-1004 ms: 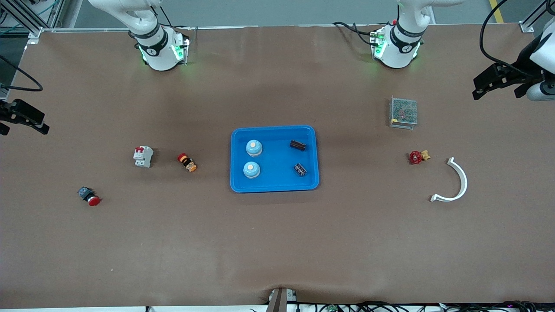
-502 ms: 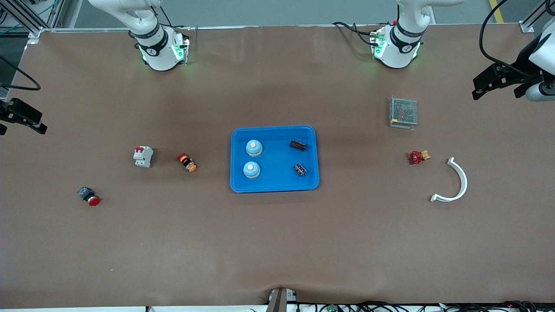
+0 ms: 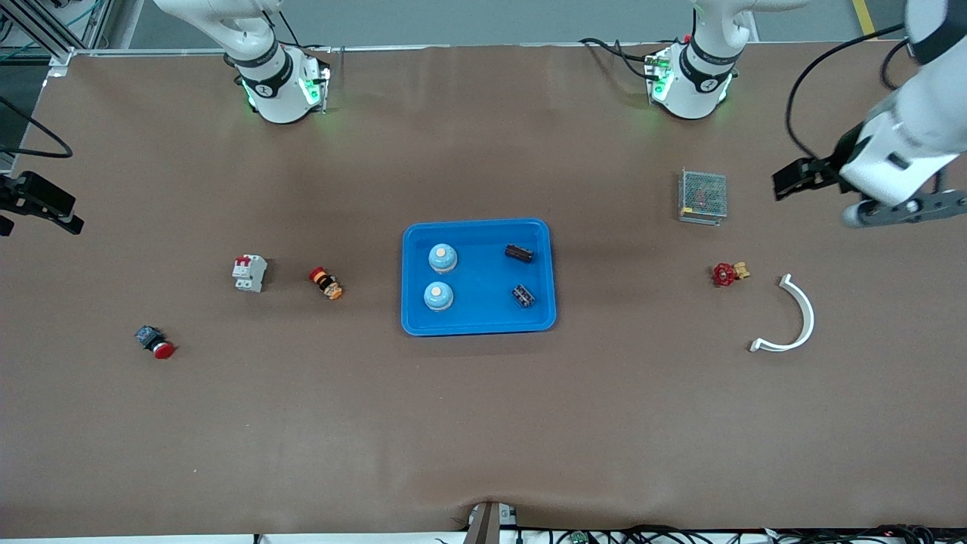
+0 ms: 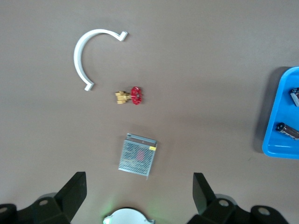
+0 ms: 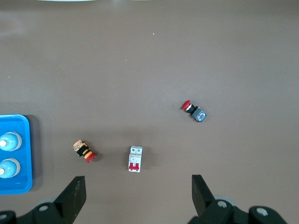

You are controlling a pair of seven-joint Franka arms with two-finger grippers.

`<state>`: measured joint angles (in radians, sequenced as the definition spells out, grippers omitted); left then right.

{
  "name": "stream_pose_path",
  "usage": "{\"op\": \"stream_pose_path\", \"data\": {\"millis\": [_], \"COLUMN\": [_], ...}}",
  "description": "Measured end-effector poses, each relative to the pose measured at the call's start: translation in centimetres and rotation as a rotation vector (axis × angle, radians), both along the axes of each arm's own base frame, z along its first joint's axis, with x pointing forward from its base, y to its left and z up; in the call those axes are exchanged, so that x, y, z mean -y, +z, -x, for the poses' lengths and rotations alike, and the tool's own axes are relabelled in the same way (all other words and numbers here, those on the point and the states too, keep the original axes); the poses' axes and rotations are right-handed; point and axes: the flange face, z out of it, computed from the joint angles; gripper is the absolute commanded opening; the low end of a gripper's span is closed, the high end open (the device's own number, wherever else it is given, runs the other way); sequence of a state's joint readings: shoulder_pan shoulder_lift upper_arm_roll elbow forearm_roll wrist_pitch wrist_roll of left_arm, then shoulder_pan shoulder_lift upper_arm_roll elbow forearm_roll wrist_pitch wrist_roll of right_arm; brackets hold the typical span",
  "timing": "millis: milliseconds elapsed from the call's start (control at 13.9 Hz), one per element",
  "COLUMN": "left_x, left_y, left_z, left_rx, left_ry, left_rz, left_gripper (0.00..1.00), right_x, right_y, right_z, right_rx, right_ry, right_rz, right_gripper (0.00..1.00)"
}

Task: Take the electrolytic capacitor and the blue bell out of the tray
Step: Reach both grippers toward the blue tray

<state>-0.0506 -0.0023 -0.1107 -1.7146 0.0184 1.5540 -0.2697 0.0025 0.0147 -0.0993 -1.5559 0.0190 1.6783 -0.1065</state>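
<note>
A blue tray (image 3: 478,329) sits mid-table. In it are two light blue bells (image 3: 442,258) (image 3: 438,296) at the right arm's side and two black capacitors (image 3: 518,253) (image 3: 523,295) at the left arm's side. My left gripper (image 3: 793,183) is open and empty in the air near the mesh box, toward the left arm's end of the table; its wrist view (image 4: 138,179) shows the tray's edge (image 4: 282,140). My right gripper (image 3: 41,205) is open and empty at the right arm's end; its wrist view (image 5: 138,184) shows both bells (image 5: 10,141).
A mesh-covered box (image 3: 702,196), a red valve (image 3: 727,273) and a white curved piece (image 3: 793,317) lie toward the left arm's end. A white circuit breaker (image 3: 249,273), an orange-black button (image 3: 326,283) and a red push button (image 3: 155,341) lie toward the right arm's end.
My left arm has swung in from the table's end toward the mesh box. My right gripper has barely moved. The things in the tray have not moved.
</note>
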Motion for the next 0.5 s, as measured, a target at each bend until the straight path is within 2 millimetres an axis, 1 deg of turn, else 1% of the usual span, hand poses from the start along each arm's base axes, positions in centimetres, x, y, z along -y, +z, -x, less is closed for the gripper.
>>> {"op": "stream_pose_path", "data": {"millis": [143,287,502], "left_x": [2.5,4.7,8.1], "left_y": [-3.4,-6.7,-10.9], "left_z": [0.4,1.0,2.4], "left_rx": [-0.009,0.000,0.014], "left_ry": [0.032,0.062,0.134], "left_rz": [-0.008,-0.014,-0.024], "left_gripper": [1.00,1.00,1.00], "right_x": [-0.5,-1.3,-3.8], "right_y": [-0.3,-1.0,-2.4], "right_z": [-0.2,-0.6,-1.4], "right_rx": [-0.005,-0.018,-0.042], "right_ry": [0.008,0.022,0.062], "right_rz": [-0.001,-0.005,-0.013], "right_gripper": [1.00,1.00,1.00]}}
